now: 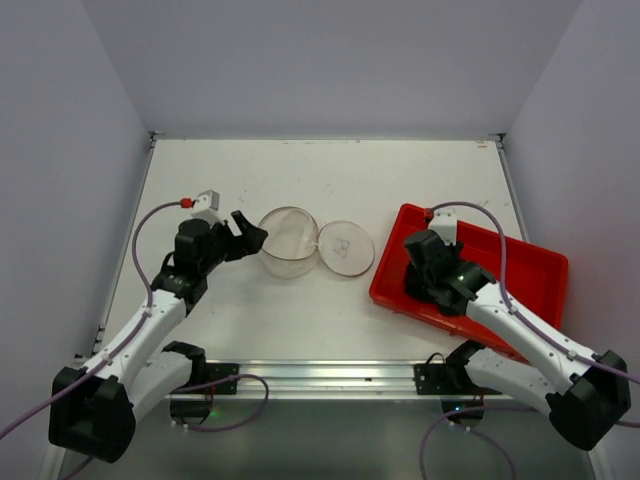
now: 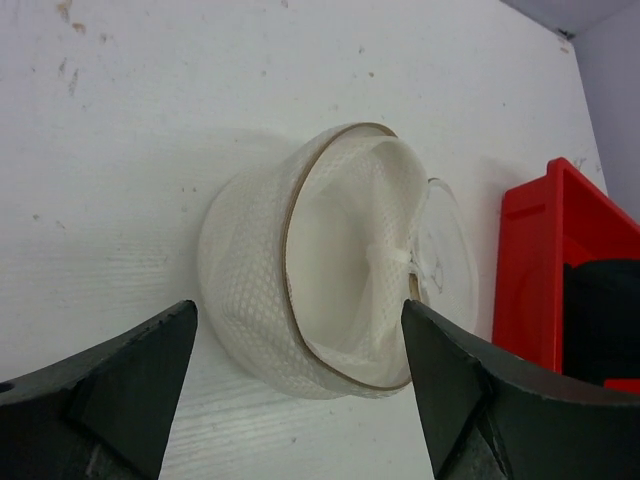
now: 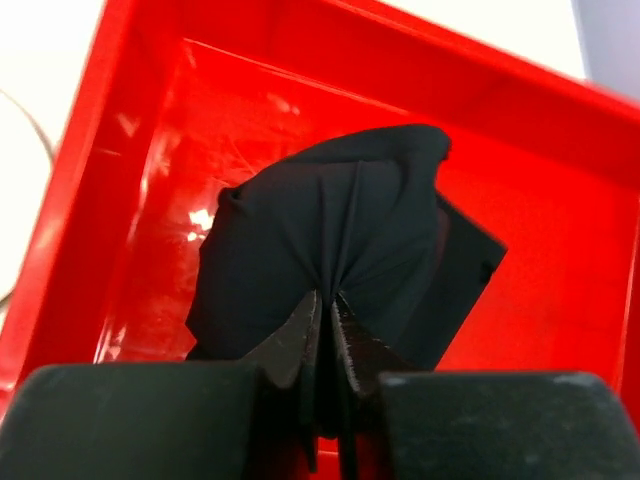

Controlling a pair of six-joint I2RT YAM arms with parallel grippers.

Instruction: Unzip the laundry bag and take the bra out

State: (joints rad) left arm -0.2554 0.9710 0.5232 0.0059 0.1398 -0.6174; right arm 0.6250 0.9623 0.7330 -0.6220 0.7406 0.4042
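no legible text, faint unreadable mark on laundry bag (image 1: pixel 318 245)

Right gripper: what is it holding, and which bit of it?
The right gripper pinches the black bra by a gathered fold of fabric, over the red tray. The left gripper is open, holding nothing.

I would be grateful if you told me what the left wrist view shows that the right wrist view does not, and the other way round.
Only the left wrist view shows the laundry bag's open body, lying on the white table and framed by the open left gripper. Only the right wrist view shows the right gripper shut on the black bra, the fabric fanning out from its fingers. Both show the red tray.
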